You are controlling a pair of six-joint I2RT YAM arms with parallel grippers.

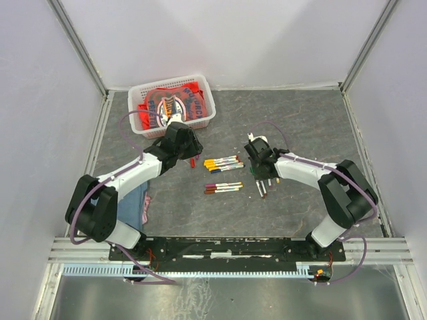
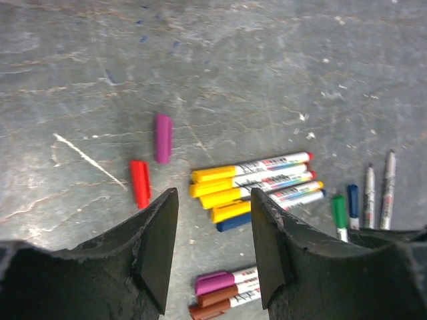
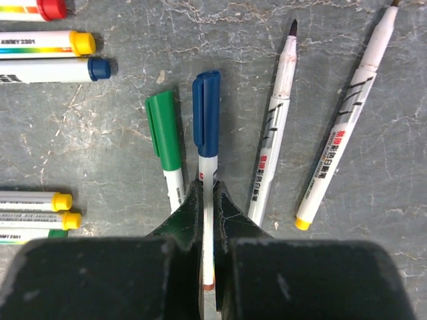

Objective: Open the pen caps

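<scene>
Right gripper point(image 3: 207, 195) is clenched on the blue-capped pen point(image 3: 207, 133) at its white barrel; left gripper point(image 2: 213, 230) gapes partway, holding nothing.

Grey table point(image 1: 300, 127) with pens point(image 1: 223, 163), loose caps point(image 2: 162, 138), white basket point(image 1: 208, 110)

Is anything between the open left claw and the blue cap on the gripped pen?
Yes: a cluster of capped pens lies between the left gripper and the blue cap; the green cap sits alongside it.

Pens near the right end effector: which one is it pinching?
The blue-capped pen: the right end effector clamps its white barrel; the green-capped pen beside it lies free.
</scene>
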